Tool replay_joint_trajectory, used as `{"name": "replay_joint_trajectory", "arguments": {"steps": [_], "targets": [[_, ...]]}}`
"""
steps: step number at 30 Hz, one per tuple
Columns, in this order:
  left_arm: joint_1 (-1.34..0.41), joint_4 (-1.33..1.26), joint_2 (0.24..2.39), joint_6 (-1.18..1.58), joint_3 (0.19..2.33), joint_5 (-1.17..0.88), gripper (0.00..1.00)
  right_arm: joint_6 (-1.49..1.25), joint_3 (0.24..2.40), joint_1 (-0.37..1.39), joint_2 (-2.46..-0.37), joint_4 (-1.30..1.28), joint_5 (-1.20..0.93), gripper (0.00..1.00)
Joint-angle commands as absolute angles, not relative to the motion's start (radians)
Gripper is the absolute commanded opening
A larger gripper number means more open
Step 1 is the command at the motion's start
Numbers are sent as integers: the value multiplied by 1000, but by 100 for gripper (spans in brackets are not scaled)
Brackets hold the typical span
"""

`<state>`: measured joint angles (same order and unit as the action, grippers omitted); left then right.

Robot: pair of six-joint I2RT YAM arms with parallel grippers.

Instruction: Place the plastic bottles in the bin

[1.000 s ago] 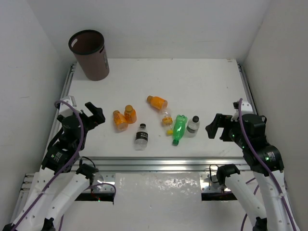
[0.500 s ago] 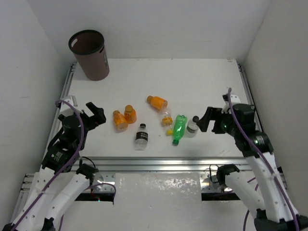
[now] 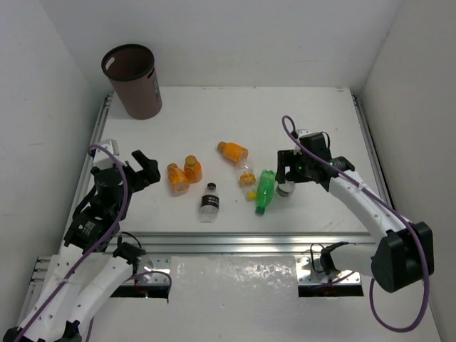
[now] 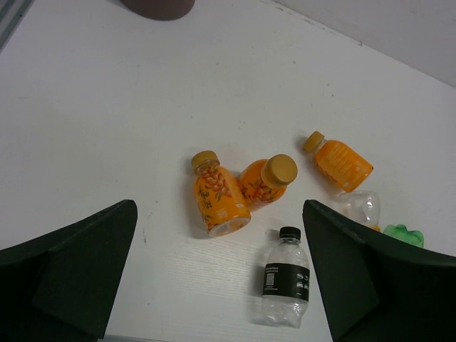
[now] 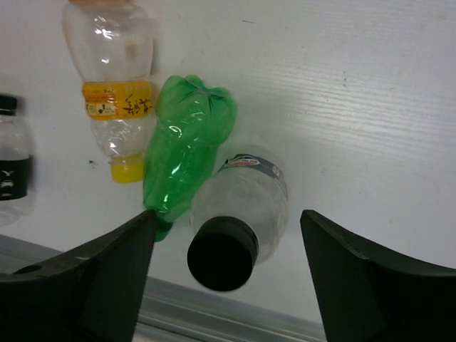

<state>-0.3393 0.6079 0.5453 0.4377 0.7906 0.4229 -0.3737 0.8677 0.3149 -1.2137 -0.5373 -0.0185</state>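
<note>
The desk (image 3: 299, 121) is carrying everything. The bin (image 3: 132, 82) is standing at its far left corner, well apart from the bottles, which are lying in a loose cluster near the front edge. None of them is in the bin yet.

The right arm is reaching in over the right end of that cluster. The right end effector (image 3: 287, 173) is hanging released, its jaws spread to either side of a black-capped clear bottle (image 5: 239, 206) and gripping nothing. That bottle appears to be standing upright, with its long axis pointing up toward the wrist. By my reading, the coming move is turning on a straight descent and a squeeze across the body. The left end effector (image 3: 144, 169) is hovering released by the left edge, nearer the bin but far from this bottle.

The right wrist view is showing what the top view is hiding:
- Gaps are showing between each finger and the bottle.
- The green bottle (image 5: 187, 142) is lying on its side against the bottle.
- The yellow-capped clear bottle (image 5: 117, 92) is lying just beyond the green one.

The left wrist view is showing three orange bottles (image 4: 219, 196) and a second black-capped bottle (image 4: 283, 285) on its side.
</note>
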Motion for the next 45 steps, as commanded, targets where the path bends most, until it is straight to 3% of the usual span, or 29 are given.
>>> {"name": "replay_joint_trajectory", "arguments": {"steps": [1,2,5,10,12,17,24,27,37,41,44,45], "targets": [[-334,555,551,422,792,405,100,-324,854,344,-1255,-428,34,78],[-334,555,554,420,790,402,100,-322,865,353,-1273,-434,43,66],[-334,543,539,407,792,358,100,-322,867,376,-1260,-466,127,44],[-334,480,520,367,778,264,100,-356,867,380,-1151,-546,189,27],[-333,456,558,350,784,140,100,-359,902,380,-1112,-607,219,23],[-374,344,731,380,853,-222,100,-362,1053,379,-1043,-730,135,21],[-659,279,890,235,1051,-227,100,-324,1249,377,-1095,-821,-395,22],[-794,267,961,129,1081,-186,100,-356,1270,379,-1095,-757,-735,22],[-922,287,1058,42,1136,-304,100,-487,1249,379,-1094,-544,-1089,21],[-974,330,1111,23,1183,-316,98,-515,1252,377,-1083,-505,-1115,21],[-991,305,1120,25,1190,-406,89,-509,1269,379,-1092,-514,-1078,21],[-994,304,1121,26,1192,-411,76,-508,1275,377,-1097,-515,-1078,21]]}}
